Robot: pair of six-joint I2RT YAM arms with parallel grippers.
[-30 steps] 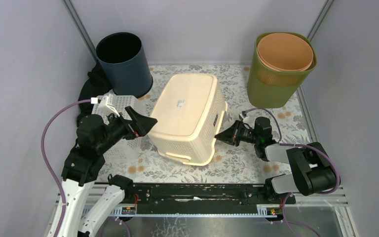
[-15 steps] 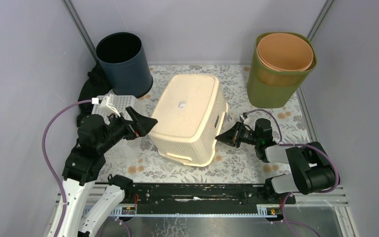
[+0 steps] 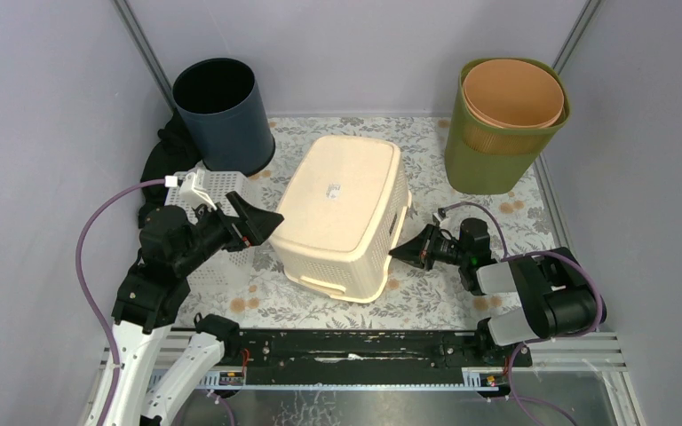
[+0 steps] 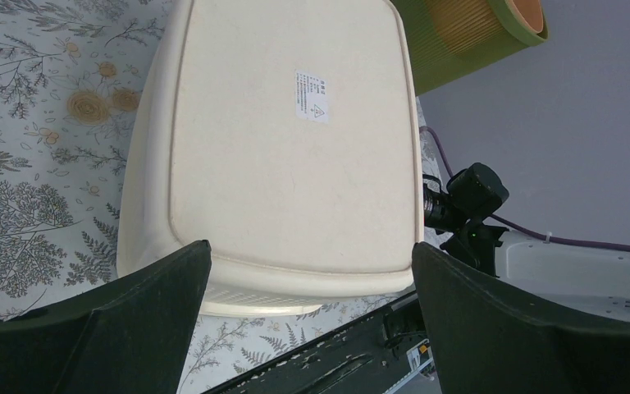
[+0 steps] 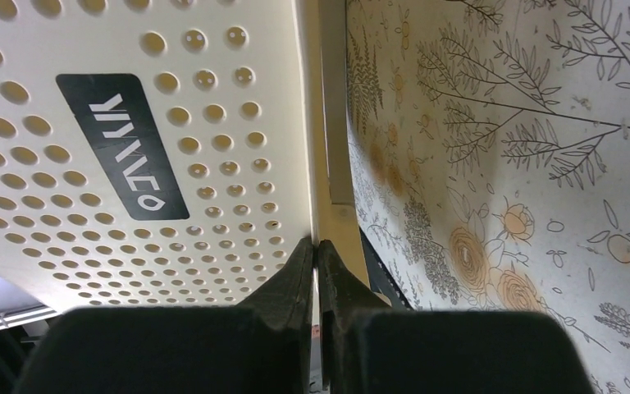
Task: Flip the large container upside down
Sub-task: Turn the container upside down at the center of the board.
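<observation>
Low in the top view, the right gripper (image 3: 397,253) has its slim black jaws nearly shut, pinching the lower right rim of the large container (image 3: 342,209). At left centre, the left gripper (image 3: 266,219) stands spread wide and empty, just beside the container's left wall. The container is cream plastic, rounded-rectangular, its walls perforated and its smooth base up with a small label, resting mid-frame on the floral cloth (image 3: 426,293). Behind stand a dark cylindrical bin (image 3: 222,111) and a ribbed olive bin (image 3: 497,151). Since a second ago, the container has shifted a little and the right gripper has dropped slightly lower in the frame.
</observation>
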